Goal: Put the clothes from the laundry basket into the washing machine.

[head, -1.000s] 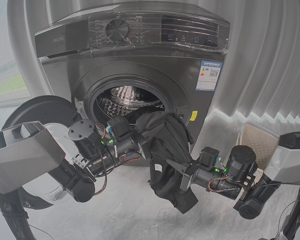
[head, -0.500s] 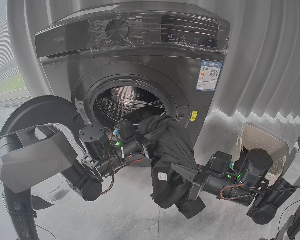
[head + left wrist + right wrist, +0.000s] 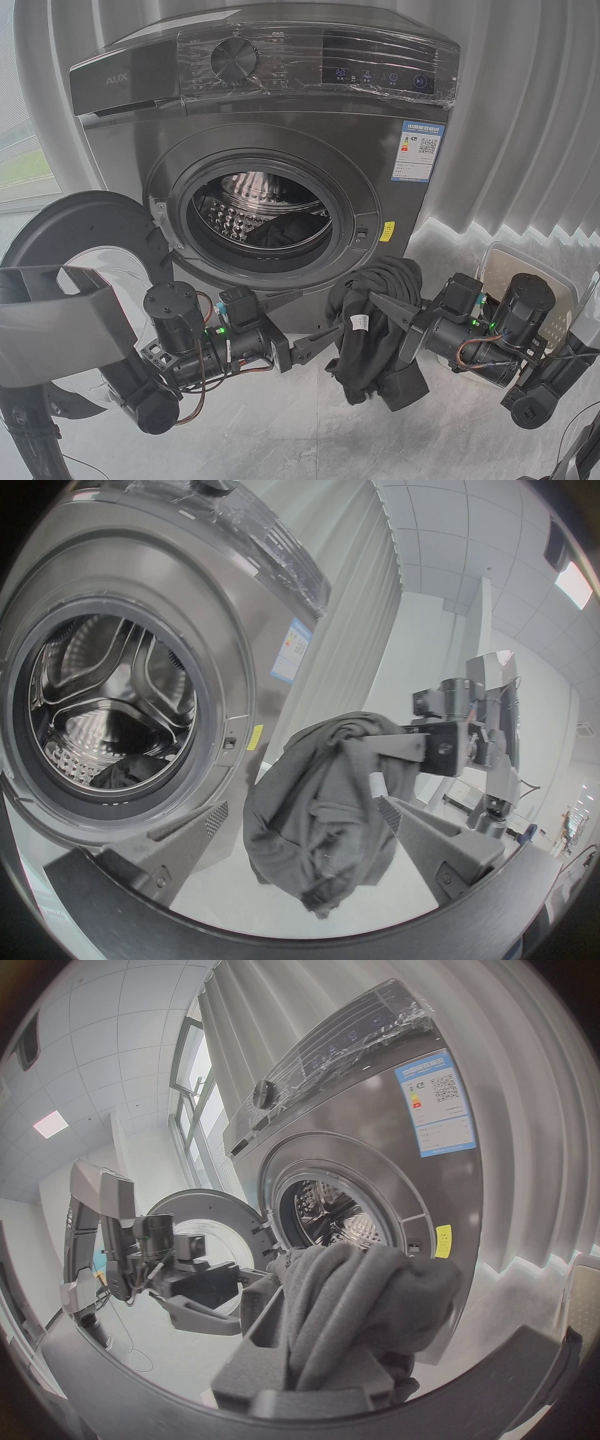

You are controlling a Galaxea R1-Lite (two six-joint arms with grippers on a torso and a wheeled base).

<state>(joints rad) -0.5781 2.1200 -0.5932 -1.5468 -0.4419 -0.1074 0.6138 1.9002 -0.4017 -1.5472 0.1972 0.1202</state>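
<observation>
Hanging from the right gripper point(image 3: 384, 337) is a dark piece of clothing point(image 3: 359, 369). The jaws are shut tight on its top part, and the rest droops down in a lumpy bunch above the floor point(image 3: 281, 431). A small white tag point(image 3: 356, 322) shows on the cloth. The clothing is outside the washing machine point(image 3: 269, 125), in front of it, lower than the round opening point(image 3: 187, 206) and a bit to the right of it.

The left gripper point(image 3: 320, 309) is just beside the clothing, on its left. Its jaws are spread wide apart and hold nothing. The tip of one jaw comes very close to the cloth (I cannot tell if it touches).

The washing machine is grey, with clear plastic wrap over its knob and buttons. Its round door point(image 3: 94, 225) is swung wide open to the left. Inside the shiny drum point(image 3: 250, 194) another dark cloth point(image 3: 278, 231) lies at the bottom.

The laundry basket point(image 3: 506, 269) is pale and sits on the floor to the right of the machine, behind the right arm and close to the white curtain point(image 3: 531, 125). From the left wrist view, the clothing point(image 3: 312, 792) hangs between that arm's two open jaws, with the right gripper point(image 3: 400, 749) gripping it from the far side.
</observation>
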